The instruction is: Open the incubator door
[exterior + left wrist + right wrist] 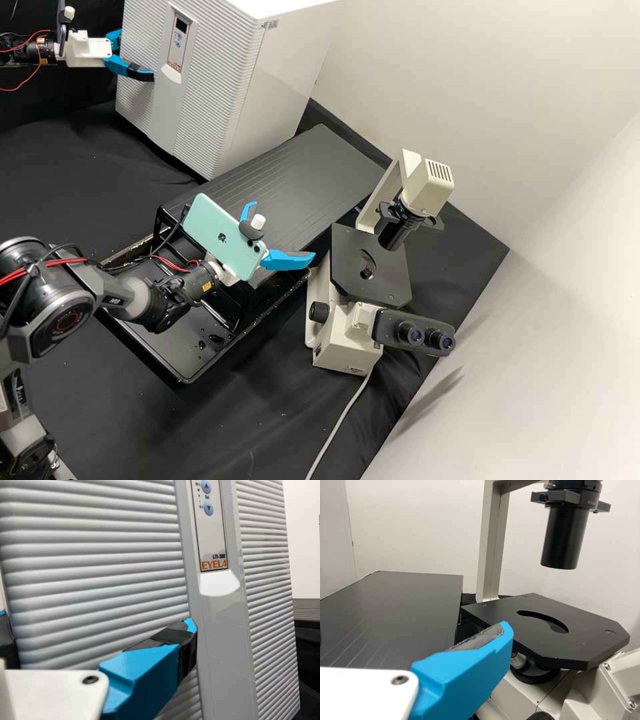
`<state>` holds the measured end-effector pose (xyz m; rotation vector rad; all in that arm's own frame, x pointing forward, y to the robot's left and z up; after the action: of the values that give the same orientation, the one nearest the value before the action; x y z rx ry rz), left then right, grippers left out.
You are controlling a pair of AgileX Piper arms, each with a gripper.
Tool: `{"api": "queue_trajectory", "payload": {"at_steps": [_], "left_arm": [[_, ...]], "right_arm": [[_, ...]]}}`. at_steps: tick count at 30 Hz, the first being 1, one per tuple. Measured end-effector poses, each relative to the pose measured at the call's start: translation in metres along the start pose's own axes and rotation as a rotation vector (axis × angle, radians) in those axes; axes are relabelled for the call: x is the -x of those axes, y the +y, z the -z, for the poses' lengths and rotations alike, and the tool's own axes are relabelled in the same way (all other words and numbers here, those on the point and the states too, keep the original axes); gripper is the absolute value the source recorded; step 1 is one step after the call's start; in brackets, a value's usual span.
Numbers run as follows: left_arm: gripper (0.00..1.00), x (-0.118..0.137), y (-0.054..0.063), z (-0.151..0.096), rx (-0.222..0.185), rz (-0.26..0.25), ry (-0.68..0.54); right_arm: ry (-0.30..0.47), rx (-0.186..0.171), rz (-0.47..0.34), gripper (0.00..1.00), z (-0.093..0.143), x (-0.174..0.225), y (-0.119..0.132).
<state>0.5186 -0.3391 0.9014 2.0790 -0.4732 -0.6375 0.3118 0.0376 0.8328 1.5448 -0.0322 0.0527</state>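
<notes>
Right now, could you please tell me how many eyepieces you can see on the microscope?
2, side by side on the microscope: one eyepiece nearer the stage, the other eyepiece nearer the wall.

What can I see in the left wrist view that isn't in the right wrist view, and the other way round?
Left wrist view: the incubator's ribbed front and two round blue buttons.
Right wrist view: the microscope with its black stage.
Both: a blue finger and pale wall.

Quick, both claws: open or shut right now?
Left claw: open, at the incubator.
Right claw: open, nothing between its fingers.
</notes>
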Motion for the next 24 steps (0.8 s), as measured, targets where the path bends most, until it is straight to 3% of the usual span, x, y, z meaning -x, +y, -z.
{"api": "queue_trajectory", "payload": {"at_steps": [24], "left_arm": [[0.00, 0.0027, -0.0006, 0.0013, 0.004, -0.001, 0.004]], "right_arm": [[0.000, 0.000, 0.000, 1.00, 0.0000, 0.0000, 0.0000]]}}
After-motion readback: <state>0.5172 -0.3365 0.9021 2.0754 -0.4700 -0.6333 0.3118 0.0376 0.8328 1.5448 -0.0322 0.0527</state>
